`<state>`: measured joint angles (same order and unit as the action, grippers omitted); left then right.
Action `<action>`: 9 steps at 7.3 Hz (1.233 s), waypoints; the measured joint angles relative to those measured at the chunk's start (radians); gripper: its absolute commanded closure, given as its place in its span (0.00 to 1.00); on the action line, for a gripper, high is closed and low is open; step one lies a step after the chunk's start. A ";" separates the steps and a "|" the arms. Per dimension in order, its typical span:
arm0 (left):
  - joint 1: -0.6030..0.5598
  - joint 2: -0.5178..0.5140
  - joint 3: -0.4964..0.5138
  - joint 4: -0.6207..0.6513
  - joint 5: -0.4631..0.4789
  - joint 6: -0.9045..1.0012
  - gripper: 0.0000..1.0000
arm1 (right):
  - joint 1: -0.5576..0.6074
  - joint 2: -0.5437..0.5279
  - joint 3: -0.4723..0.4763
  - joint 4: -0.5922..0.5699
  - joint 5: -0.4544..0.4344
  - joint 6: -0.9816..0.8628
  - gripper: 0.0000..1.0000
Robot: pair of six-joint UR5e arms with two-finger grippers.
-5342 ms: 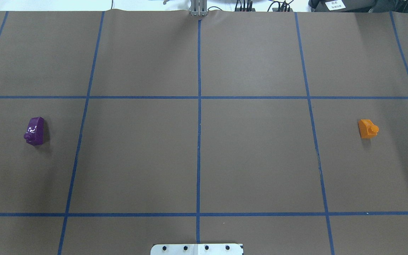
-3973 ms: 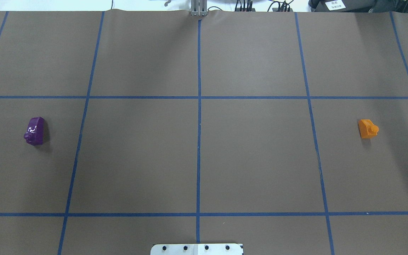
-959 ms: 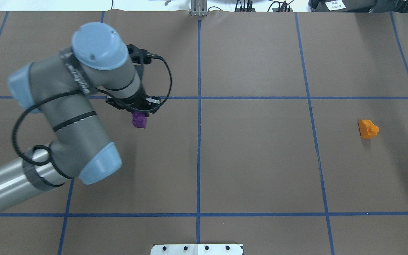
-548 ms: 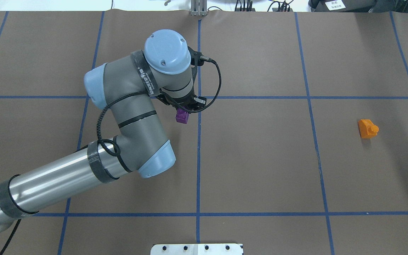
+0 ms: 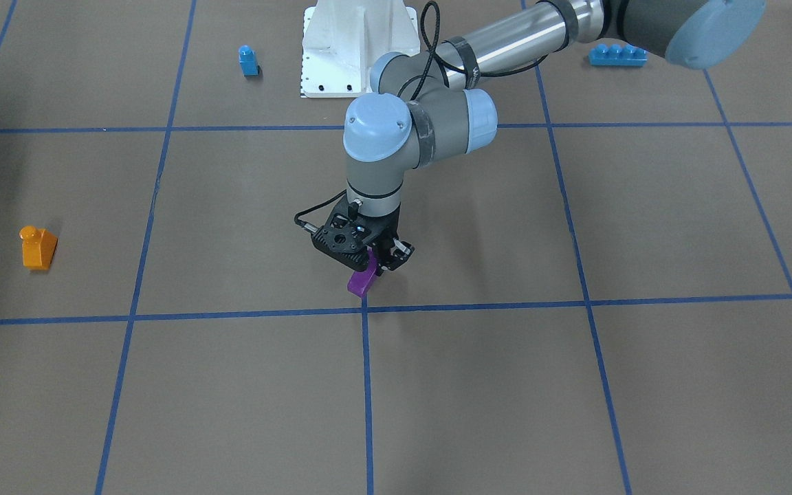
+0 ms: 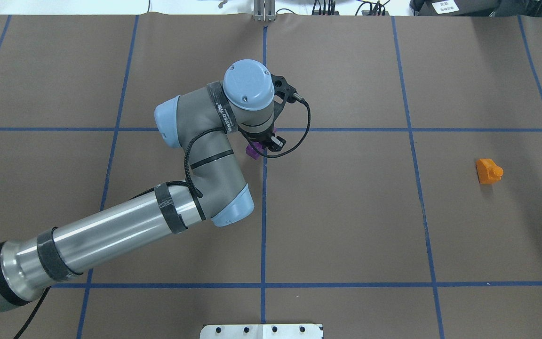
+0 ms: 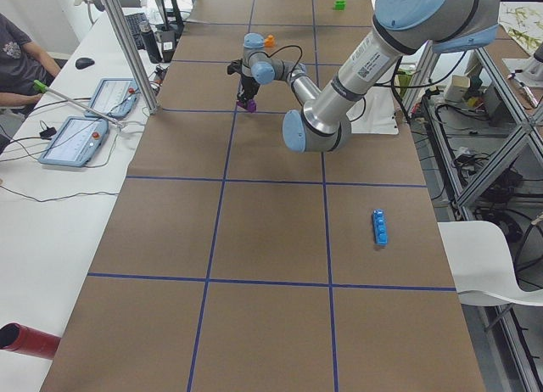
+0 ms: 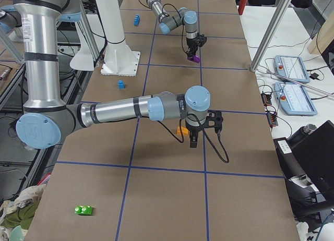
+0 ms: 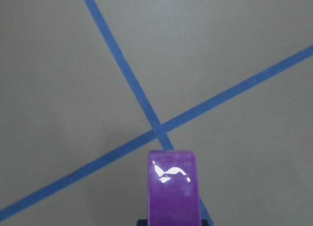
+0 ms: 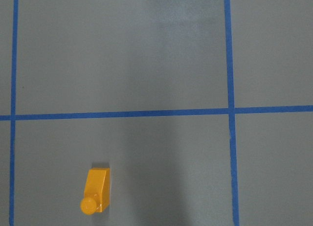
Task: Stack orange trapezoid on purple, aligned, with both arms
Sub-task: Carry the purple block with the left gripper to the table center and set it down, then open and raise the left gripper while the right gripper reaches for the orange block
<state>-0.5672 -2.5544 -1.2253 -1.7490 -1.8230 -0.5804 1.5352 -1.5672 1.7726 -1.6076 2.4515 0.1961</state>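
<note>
My left gripper points straight down with its fingers pinched on the purple brick. The brick juts out below the fingertips at a tilt, and I can't tell whether its lower end touches the brown paper. It sits about midway between the table's left and right ends, well away from every edge, right beside a crossing of the blue tape lines. Behind the gripper, the left arm runs back toward the near-left corner, with a black cable looping off the wrist. My right gripper appears only in the view from the table's right end, so I can't tell whether its fingers are spread or pressed together. It hangs off the right arm, which reaches out from the robot's edge. The orange trapezoid lies alone on the paper toward the right end, roughly halfway between the robot's edge and the operators' edge, with nothing touching it. It appears low and left in the right wrist camera. By the white pedestal at the robot's edge stand a small blue brick and a long blue brick.
</note>
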 measured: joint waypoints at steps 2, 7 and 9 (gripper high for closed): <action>0.011 -0.017 0.040 -0.009 0.002 0.008 0.64 | 0.000 0.001 -0.001 0.000 0.000 0.000 0.00; 0.003 -0.021 0.062 -0.046 -0.001 -0.005 0.00 | 0.000 0.007 0.003 0.000 0.001 0.010 0.00; -0.073 -0.026 0.013 -0.015 -0.071 -0.016 0.00 | -0.049 0.014 0.056 0.001 -0.046 0.103 0.00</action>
<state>-0.6398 -2.5806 -1.2121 -1.7644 -1.8938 -0.5966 1.4861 -1.5537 1.8290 -1.6062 2.4057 0.2993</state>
